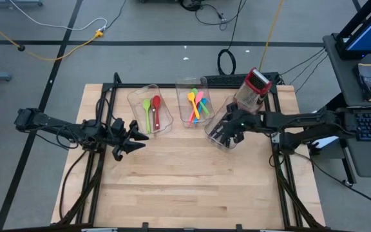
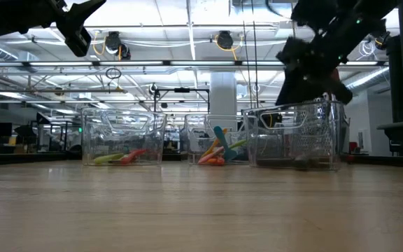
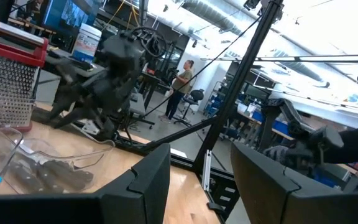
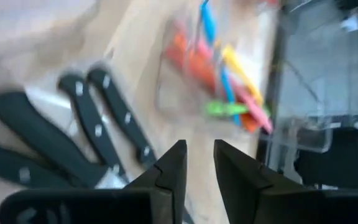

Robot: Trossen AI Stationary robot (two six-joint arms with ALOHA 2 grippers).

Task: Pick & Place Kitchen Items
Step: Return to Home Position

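Homing: right gripper [image 4: 199, 146], fingers slightly apart and empty, over black-handled knives [image 4: 98, 130] in right bin [image 2: 271, 136], must lift clear of rim; left gripper [image 3: 199, 155] waits table-left, fingers apart.

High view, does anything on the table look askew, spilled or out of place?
Only the right bin stands out: it sits turned diagonally, while the left bin and middle bin lie nearly parallel. The right gripper hangs over it. Nothing looks spilled.
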